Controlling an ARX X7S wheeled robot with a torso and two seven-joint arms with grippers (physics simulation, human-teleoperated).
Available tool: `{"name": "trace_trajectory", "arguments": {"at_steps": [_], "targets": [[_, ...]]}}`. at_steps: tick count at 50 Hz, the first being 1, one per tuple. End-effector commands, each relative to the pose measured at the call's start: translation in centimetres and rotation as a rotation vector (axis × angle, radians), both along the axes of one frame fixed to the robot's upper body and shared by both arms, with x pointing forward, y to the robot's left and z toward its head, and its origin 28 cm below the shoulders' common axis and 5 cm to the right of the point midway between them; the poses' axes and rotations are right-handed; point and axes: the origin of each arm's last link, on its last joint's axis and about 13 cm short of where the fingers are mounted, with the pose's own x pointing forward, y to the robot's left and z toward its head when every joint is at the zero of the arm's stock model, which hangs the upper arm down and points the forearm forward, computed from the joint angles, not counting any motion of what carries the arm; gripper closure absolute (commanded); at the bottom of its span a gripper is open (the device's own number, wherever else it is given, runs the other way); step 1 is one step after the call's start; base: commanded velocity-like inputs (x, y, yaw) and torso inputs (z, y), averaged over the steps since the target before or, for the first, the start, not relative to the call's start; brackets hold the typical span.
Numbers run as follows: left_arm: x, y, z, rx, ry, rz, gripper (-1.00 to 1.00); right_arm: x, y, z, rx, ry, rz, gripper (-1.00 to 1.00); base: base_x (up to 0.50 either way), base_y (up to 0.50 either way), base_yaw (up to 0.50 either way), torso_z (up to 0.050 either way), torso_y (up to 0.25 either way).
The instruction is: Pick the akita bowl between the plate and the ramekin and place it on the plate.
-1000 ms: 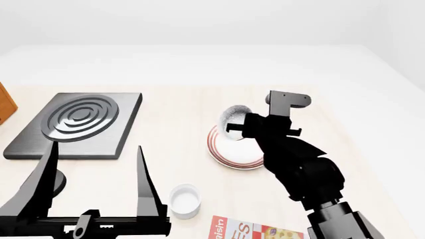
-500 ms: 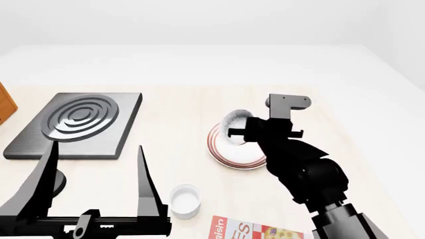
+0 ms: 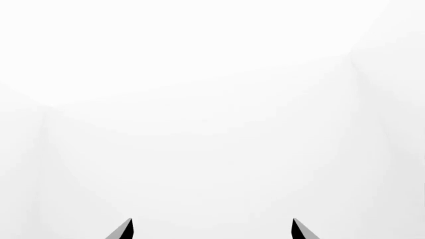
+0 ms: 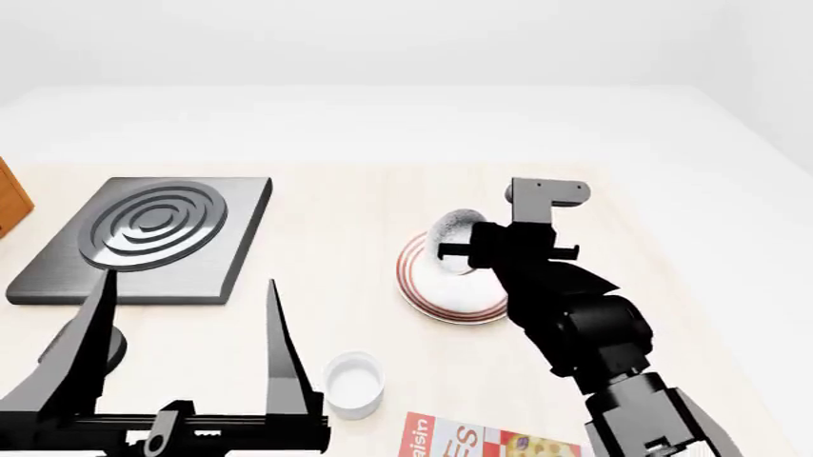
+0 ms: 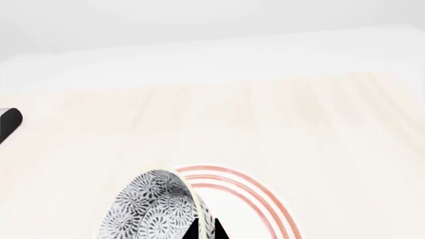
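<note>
The akita bowl point(image 4: 454, 227), dark and patterned outside and whitish inside, hangs tilted over the far edge of the plate point(image 4: 439, 290). My right gripper point(image 4: 455, 251) is shut on its rim. In the right wrist view the fingertips point(image 5: 206, 228) pinch the rim of the bowl point(image 5: 149, 209), with the red rings of the plate point(image 5: 249, 194) just behind. The ramekin point(image 4: 352, 383) stands nearer to me, left of the plate. My left gripper point(image 4: 189, 282) is open and holds nothing. The left wrist view shows only the left gripper point(image 3: 212, 222) against plain white.
A dark grey slab with raised concentric rings point(image 4: 152, 233) lies at the left of the table. A printed box point(image 4: 489, 443) sits at the near edge, and a brown object point(image 4: 10, 195) pokes in at the far left. A dark round shape point(image 4: 117, 347) lies behind my left gripper.
My right gripper has carried the bowl slightly right and lower over the plate's far part. The left arm has barely shifted.
</note>
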Motion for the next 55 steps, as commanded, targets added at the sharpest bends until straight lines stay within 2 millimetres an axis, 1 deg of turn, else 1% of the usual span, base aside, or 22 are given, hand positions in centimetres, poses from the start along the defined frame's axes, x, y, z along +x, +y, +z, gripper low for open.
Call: {"name": "trace_trajectory", "arguments": {"at_steps": [1,12,18,23,30,32,38,51,55], "targets": [[0.1,0.2,0.1,0.002,-0.007,0.005,-1.0,0.7,0.8,0.3,-0.006,-0.02,0.03,1.0,0.0,0.0,0.0,0.0,0.0],[0.1,0.2,0.1,0.001,-0.008,0.006,-1.0,0.8,0.7,-0.4,-0.008,-0.002,0.022,1.0,0.0,0.0,0.0,0.0,0.0],[0.1,0.2,0.1,0.001,-0.006,0.005,-1.0,0.5,0.8,-0.5,-0.029,0.008,0.043,1.0,0.0,0.0,0.0,0.0,0.0],[0.0,0.2,0.1,0.0,-0.007,0.007,-1.0,0.3,0.8,-0.4,-0.059,0.008,0.058,1.0,0.0,0.0,0.0,0.0,0.002],[0.0,0.2,0.1,-0.001,-0.007,0.006,-1.0,0.2,1.0,-0.3,-0.057,0.004,0.076,1.0,0.0,0.0,0.0,0.0,0.0],[0.0,0.2,0.1,-0.001,-0.007,0.007,-1.0,0.3,1.1,-0.5,-0.056,0.005,0.082,1.0,0.0,0.0,0.0,0.0,0.0],[0.0,0.2,0.1,-0.001,-0.006,0.005,-1.0,0.5,1.3,-0.1,-0.049,0.0,0.093,1.0,0.0,0.0,0.0,0.0,0.0],[0.0,0.2,0.0,-0.002,-0.007,0.005,-1.0,0.6,0.9,-1.4,-0.051,0.025,0.055,1.0,0.0,0.0,0.0,0.0,0.001],[0.1,0.2,0.1,0.0,-0.007,0.003,-1.0,0.6,0.9,-1.5,-0.05,0.029,0.058,1.0,0.0,0.0,0.0,0.0,0.0]]}}
